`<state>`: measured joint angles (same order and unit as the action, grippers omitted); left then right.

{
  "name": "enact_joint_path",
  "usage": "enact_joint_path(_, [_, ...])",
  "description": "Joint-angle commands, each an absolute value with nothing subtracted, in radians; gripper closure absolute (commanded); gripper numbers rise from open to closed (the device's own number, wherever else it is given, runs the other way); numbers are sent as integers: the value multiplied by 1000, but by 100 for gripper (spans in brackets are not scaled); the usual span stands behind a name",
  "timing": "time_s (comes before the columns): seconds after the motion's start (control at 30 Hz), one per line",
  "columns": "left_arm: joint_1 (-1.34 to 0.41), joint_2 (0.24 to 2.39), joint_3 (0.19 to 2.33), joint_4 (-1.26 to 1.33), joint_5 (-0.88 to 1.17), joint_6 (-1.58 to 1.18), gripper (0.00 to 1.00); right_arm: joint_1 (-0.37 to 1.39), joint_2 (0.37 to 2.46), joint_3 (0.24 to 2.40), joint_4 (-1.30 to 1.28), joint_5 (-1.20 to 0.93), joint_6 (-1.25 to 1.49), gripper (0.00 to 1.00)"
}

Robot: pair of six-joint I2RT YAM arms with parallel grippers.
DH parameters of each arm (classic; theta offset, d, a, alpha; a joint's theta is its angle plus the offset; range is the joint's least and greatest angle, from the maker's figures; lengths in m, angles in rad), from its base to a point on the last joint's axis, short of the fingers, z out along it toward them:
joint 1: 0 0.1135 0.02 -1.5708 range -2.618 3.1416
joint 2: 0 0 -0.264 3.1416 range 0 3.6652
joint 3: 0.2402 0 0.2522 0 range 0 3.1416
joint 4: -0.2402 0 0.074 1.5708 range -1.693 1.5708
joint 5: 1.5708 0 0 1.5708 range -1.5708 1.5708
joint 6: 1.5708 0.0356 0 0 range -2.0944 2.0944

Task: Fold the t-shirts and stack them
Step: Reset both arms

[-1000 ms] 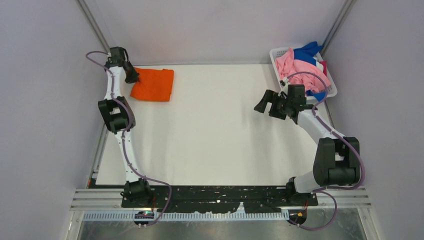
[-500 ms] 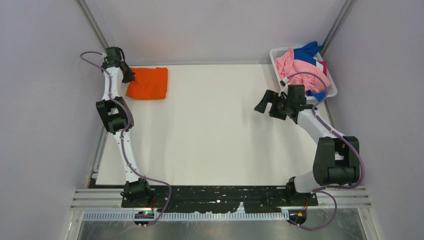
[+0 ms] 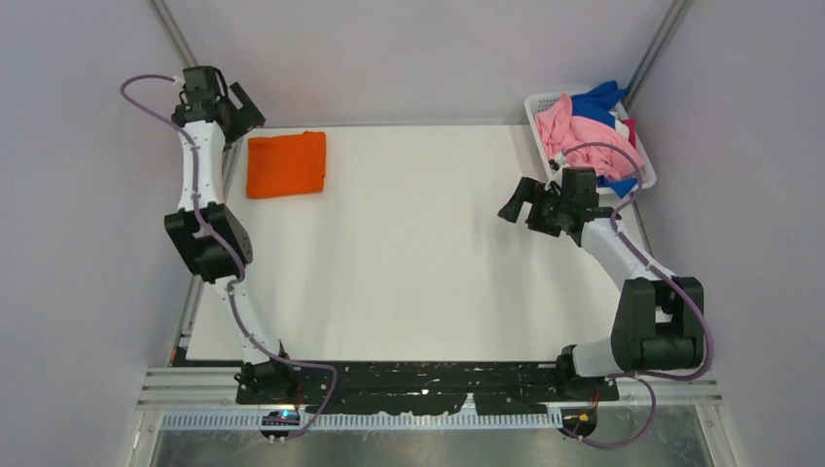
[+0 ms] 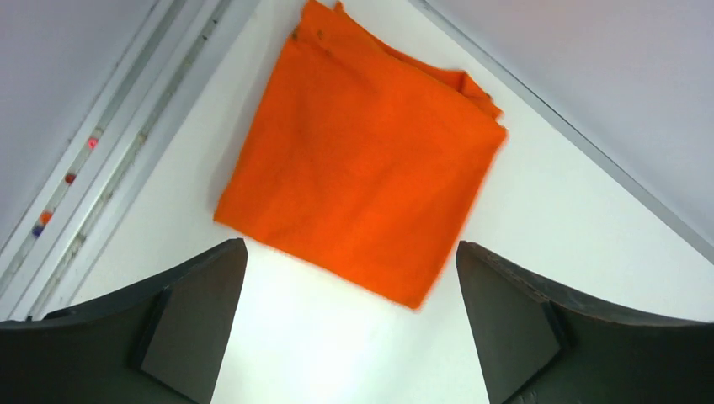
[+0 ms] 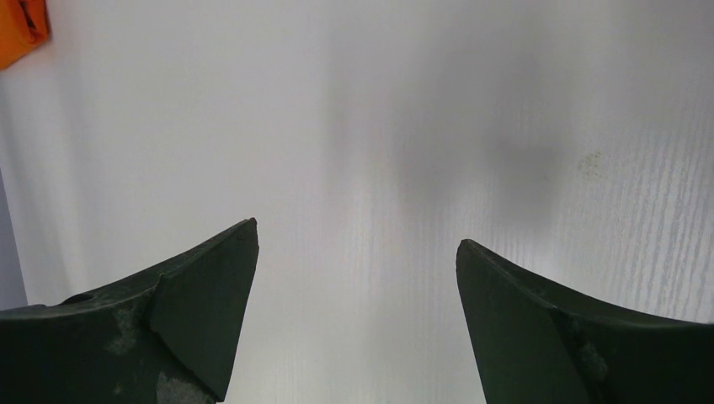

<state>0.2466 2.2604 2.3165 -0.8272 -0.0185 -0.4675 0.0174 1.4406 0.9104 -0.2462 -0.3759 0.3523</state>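
Your left hand (image 3: 241, 103) is spread wide and holding nothing, up at the worktop's (image 3: 418, 253) far-left corner. The orange t-shirt (image 3: 286, 164) lies folded flat just beside it. Your right hand (image 3: 516, 202) is spread too, over bare worktop near the basket (image 3: 538, 105) with the pink t-shirt (image 3: 584, 131) in it.

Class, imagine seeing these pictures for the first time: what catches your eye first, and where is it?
The folded orange t-shirt stands out most, lying flat at the far left corner of the white table, the open left gripper near it. Next, the white basket at the far right corner, heaped with a pink t-shirt and a blue t-shirt.
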Motion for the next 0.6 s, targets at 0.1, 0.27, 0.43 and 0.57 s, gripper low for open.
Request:
enact_joint_path(0.1, [21,1741,1801,-750,-108,-439,0,14,1261,843,-312,-302,336,5])
enact_joint_path(0.27, [-228,1416,1309,-560,-101,-482,0,14,1120,750,-325,-278,327,5])
enact_joint_path(0.43, [-390,1119,924,-421,-94,-588,0,14,1017,665,-310,-260,336,4])
enact_joint_path(0.57, [-444,981,725,-358,-85,-645,0,14,969,604,-295,-281,347,5])
